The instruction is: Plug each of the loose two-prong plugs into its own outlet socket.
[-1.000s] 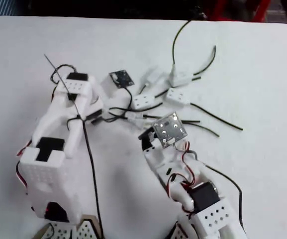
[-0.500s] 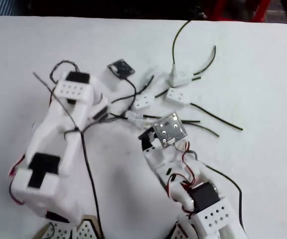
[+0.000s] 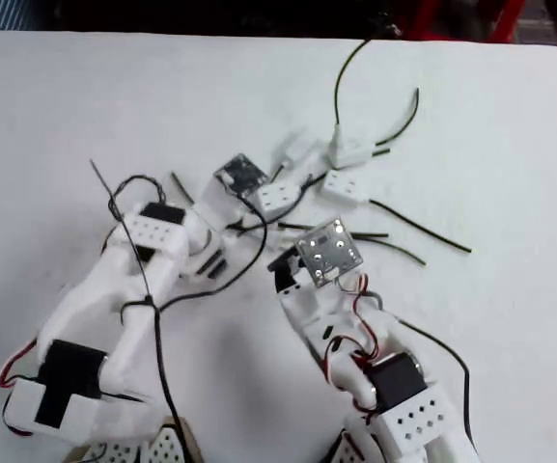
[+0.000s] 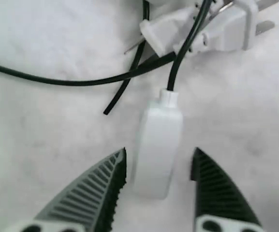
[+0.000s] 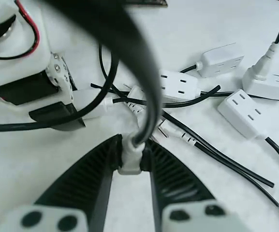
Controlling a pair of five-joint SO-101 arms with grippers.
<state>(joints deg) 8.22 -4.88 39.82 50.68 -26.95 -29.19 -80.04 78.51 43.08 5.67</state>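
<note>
Right gripper: my right gripper is clamped on a small white plug, one ribbed finger on each side of it.
Held plug's cord: a thick black cord rises from that plug toward my wrist camera.
Left gripper: my left gripper is spread wide, with a long white block lying on the table between the fingertips. There is a gap at each side, so neither finger presses it. I cannot tell whether this block is a socket end or a plug.
Block's cord: a thin black lead leaves the block's far end and runs up over the pieces beyond.
Loose plugs: just past the block two white loose plugs lie side by side with metal prongs showing and black leads crossing them.
Sockets: beyond my right gripper four white socket blocks lie among the leads, slots facing up. Two are nearer and two sit farther back.
Arms from above: both arms angle in toward that cluster in the middle of the table.
</note>
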